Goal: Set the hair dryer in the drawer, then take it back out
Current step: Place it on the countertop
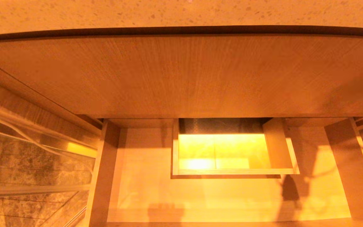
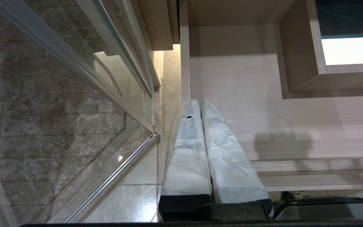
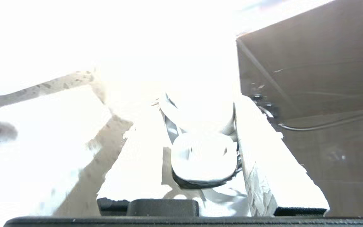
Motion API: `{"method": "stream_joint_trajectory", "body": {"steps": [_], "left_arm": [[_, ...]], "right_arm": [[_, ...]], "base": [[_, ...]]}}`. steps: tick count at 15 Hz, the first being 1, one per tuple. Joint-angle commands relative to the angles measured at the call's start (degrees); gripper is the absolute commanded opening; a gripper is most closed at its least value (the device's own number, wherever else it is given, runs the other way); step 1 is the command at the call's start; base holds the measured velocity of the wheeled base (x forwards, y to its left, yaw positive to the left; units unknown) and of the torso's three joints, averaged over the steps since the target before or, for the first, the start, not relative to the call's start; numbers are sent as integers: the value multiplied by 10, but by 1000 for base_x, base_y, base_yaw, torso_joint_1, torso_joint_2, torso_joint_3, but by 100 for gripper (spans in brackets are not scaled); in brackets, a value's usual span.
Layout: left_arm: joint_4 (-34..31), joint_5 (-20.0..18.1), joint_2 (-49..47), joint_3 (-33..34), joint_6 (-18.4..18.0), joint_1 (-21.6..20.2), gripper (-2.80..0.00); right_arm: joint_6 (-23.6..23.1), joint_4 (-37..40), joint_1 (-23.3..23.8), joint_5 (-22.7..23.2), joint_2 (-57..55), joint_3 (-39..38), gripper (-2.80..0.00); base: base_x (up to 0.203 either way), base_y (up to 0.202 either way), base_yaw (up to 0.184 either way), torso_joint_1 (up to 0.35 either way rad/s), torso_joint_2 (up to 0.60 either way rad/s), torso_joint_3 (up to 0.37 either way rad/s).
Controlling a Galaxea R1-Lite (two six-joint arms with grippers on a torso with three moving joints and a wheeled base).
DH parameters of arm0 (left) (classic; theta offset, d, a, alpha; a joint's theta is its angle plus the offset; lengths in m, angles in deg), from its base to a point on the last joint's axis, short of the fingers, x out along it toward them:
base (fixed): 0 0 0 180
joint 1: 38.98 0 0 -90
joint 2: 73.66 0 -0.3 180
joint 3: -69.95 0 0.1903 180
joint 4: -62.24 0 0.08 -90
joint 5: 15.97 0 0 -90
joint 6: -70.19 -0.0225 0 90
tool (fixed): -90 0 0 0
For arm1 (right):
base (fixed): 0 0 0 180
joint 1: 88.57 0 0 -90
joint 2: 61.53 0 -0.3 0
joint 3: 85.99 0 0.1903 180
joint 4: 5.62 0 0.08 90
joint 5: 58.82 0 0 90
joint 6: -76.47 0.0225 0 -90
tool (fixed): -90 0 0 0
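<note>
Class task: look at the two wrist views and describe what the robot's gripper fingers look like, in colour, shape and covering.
The left gripper has two long, tapering fingers wrapped in crinkled pale grey-white covering, set in a black base. The right gripper has similar fingers in whitish, frayed wrapping above a black base. No cables or markings are readable on either.

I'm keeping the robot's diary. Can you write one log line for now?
drawer: open, nothing inside | right hand: holding hair dryer, out of head view | left hand: shut, parked beside drawer

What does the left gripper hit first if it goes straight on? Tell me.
Likely the drawer: the left gripper, shut, points at its left side wall, or the floor just inside; depth is unclear.
</note>
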Motion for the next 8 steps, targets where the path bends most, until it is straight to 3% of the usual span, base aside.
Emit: {"method": "stream_joint_trajectory", "body": {"steps": [1, 8], "left_arm": [[0, 0, 0, 1, -1, 0, -280], [0, 0, 0, 1, 0, 0, -280]], "right_arm": [[-2, 3, -1, 2, -26, 1, -280], [5, 35, -8, -1, -36, 3, -280]], "base": [[0, 0, 0, 0, 0, 0], [0, 0, 0, 0, 0, 0]]}}
